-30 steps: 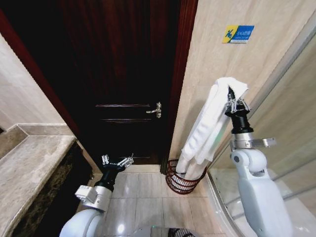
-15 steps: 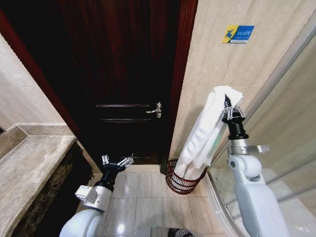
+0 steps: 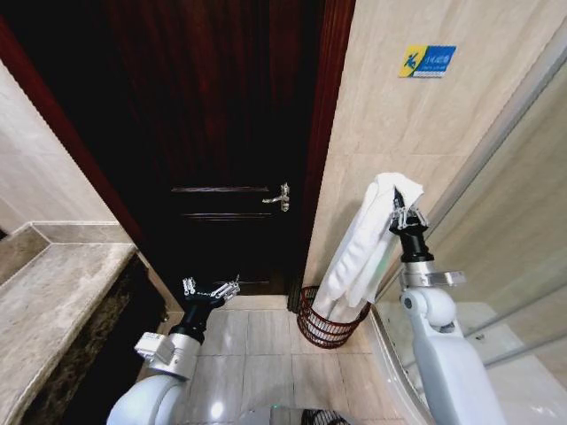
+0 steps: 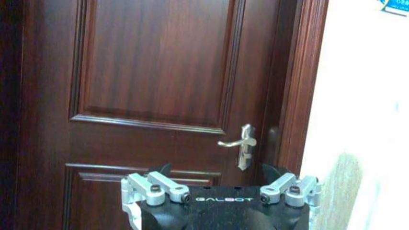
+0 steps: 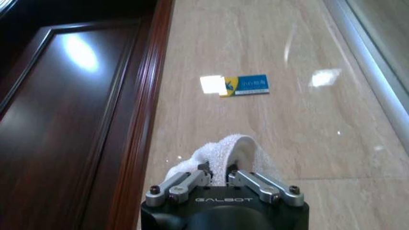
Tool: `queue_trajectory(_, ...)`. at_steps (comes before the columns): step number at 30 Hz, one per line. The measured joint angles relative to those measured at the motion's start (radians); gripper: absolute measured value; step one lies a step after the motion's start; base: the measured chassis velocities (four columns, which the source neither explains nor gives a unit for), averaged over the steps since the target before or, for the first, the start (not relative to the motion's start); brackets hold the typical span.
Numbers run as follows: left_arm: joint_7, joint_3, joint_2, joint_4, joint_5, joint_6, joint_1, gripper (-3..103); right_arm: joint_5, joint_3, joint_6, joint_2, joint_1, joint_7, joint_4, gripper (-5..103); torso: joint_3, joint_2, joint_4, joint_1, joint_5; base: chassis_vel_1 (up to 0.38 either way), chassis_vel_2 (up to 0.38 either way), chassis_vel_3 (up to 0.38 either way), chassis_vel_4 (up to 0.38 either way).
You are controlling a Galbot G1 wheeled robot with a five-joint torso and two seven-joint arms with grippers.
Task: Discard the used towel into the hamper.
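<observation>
Low in the head view, the left gripper (image 3: 211,289) waits with its jaws spread wide and nothing in them, pointing at the dark door (image 3: 221,133). On the right side, the right gripper (image 3: 405,215) pinches the top of the white towel (image 3: 363,243) tight. It has come down lower than a moment ago, so more towel now slides into the hamper (image 3: 326,324) on the floor, bottom middle, by the wall. The towel is almost ready to be let go, I think.
</observation>
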Motion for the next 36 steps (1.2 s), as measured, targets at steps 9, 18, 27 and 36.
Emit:
queue_trajectory(9, 0.000, 0.000, 0.000, 0.000, 0.000, 0.000, 0.000, 97, -0.022, 0.000, 0.048, 0.019, -0.026, -0.012, -0.056, 9, 0.000, 0.000, 0.0000, 0.000, 0.0001, 0.000, 0.000, 0.000, 0.000)
queue_trajectory(18, 0.000, 0.000, 0.000, 0.000, 0.000, 0.000, 0.000, 97, -0.059, -0.004, 0.109, 0.036, -0.043, -0.022, -0.118, 9, 0.000, 0.000, 0.0000, 0.000, 0.0001, 0.000, 0.000, 0.000, 0.000)
queue_trajectory(27, 0.000, 0.000, 0.000, 0.000, 0.000, 0.000, 0.000, 97, -0.072, -0.006, 0.133, 0.049, -0.058, -0.026, -0.140, 9, 0.000, 0.000, 0.0000, 0.000, 0.0000, 0.000, 0.000, 0.000, 0.000)
queue_trajectory(36, 0.000, 0.000, 0.000, 0.000, 0.000, 0.000, 0.000, 97, -0.084, 0.001, 0.169, 0.055, -0.048, -0.042, -0.175, 9, 0.000, 0.000, 0.0000, 0.000, 0.0000, 0.000, 0.000, 0.000, 0.000)
